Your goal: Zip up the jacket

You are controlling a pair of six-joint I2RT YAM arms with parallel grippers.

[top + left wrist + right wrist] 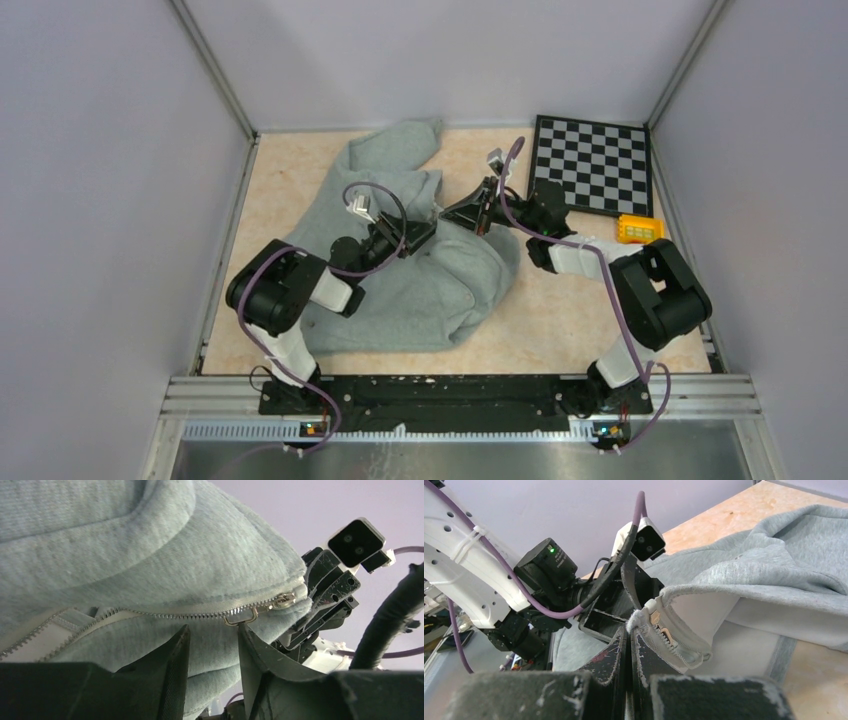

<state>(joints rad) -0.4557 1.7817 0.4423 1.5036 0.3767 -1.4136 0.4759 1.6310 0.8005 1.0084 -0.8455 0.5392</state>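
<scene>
The light-grey fleece jacket (440, 285) lies crumpled in the middle of the table. Both grippers meet at its lifted front edge. My right gripper (462, 210) is shut on the end of the jacket's edge beside the zipper, as the right wrist view (629, 628) shows. It holds that edge off the table. In the left wrist view the pale zipper (165, 614) runs across, with its metal pull (241, 618) hanging just above one fingertip. My left gripper (213, 628) is open, with jacket fabric behind the gap. It sits beside the right one in the top view (425, 234).
A black-and-white checkerboard (592, 165) lies at the back right. A small yellow block (640, 229) lies in front of it, near the right arm. Grey walls close in the table on three sides. A sleeve (395, 145) stretches toward the back wall.
</scene>
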